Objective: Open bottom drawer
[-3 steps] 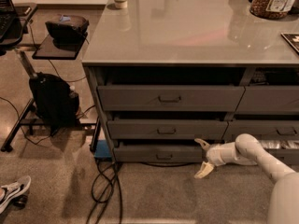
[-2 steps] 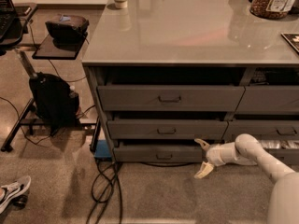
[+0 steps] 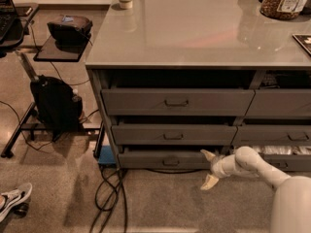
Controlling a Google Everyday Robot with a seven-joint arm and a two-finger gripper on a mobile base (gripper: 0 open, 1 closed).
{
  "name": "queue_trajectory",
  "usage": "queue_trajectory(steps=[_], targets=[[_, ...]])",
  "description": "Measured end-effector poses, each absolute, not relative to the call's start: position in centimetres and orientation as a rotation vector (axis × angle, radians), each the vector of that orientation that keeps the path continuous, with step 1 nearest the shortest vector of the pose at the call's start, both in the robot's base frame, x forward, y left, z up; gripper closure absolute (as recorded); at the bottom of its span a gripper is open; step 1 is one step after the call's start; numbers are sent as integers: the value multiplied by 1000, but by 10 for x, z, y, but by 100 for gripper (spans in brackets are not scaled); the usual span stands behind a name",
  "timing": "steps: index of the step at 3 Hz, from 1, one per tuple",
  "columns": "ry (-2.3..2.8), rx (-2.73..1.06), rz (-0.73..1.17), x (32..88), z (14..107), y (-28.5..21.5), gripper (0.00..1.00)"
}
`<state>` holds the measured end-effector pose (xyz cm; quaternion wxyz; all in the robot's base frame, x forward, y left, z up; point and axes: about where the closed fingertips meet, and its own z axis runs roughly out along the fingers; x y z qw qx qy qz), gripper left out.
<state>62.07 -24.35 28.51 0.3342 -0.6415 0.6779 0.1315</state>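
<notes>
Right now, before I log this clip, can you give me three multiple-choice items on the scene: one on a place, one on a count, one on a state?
1. Where is the hand?
A. On the countertop.
B. Low, by the right end of the bottom drawer front.
C. Beside the backpack.

2. How many drawers does the bottom drawer's stack hold?
A. Two.
B. Three.
C. Five.

3. How are the hand's fingers?
A. Shut on the handle.
B. Shut on a cup.
C. Spread open, holding nothing.

Answers:
1 B: the hand sits to the right of the drawer's handle, level with its front.
2 B: three grey fronts lie one under another.
3 C: both pale fingers stand apart with a clear gap between them.
</notes>
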Motion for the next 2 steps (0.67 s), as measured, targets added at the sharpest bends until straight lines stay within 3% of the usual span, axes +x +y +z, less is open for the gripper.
queue_trajectory(steps=[2], targets=[[1872,-1761,199,645,229,-282,0]])
